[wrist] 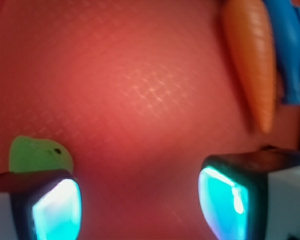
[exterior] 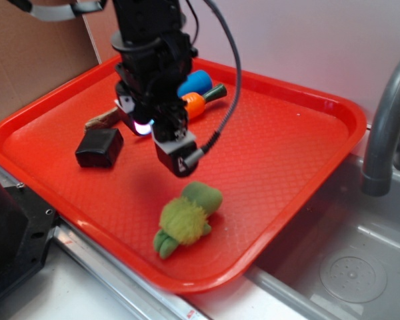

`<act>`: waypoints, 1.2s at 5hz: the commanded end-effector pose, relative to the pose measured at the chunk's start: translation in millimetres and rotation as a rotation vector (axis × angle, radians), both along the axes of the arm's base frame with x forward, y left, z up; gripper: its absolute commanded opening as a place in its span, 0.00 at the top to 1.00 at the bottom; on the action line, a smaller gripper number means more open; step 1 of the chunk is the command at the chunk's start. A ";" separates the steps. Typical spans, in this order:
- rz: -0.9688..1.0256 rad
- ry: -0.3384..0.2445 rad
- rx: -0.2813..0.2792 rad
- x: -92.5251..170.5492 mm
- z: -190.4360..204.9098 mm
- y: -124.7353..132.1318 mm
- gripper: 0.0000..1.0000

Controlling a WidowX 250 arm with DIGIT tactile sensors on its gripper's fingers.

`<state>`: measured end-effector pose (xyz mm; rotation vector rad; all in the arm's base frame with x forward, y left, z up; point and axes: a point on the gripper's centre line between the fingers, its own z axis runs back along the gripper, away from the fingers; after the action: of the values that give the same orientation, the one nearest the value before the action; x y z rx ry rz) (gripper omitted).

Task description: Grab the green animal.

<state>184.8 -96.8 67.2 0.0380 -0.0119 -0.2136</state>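
Note:
The green animal (exterior: 187,217), a fuzzy yellow-green plush with a darker olive head, lies on the red tray (exterior: 280,147) near its front edge. In the wrist view only its green head (wrist: 39,155) peeks out above the left finger. My gripper (exterior: 168,143) hangs above the tray, a little behind and left of the animal, not touching it. Its jaws stand open, wide apart, with only bare tray between them (wrist: 140,202).
An orange carrot (exterior: 199,103) and a blue toy (exterior: 195,83) lie at the tray's back. A black block (exterior: 99,147) and a brownish piece (exterior: 103,119) sit at the left. A sink with a grey faucet (exterior: 387,127) is to the right.

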 end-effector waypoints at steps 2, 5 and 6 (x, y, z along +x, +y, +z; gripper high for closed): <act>-0.013 -0.081 0.103 -5.3 29.8 6.8 0.00; -0.139 -0.072 0.016 10.6 4.1 -75.2 0.00; -0.123 -0.008 -0.011 -2.7 -8.8 -70.5 0.00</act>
<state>177.9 -161.2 49.9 0.0539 0.0172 -0.3429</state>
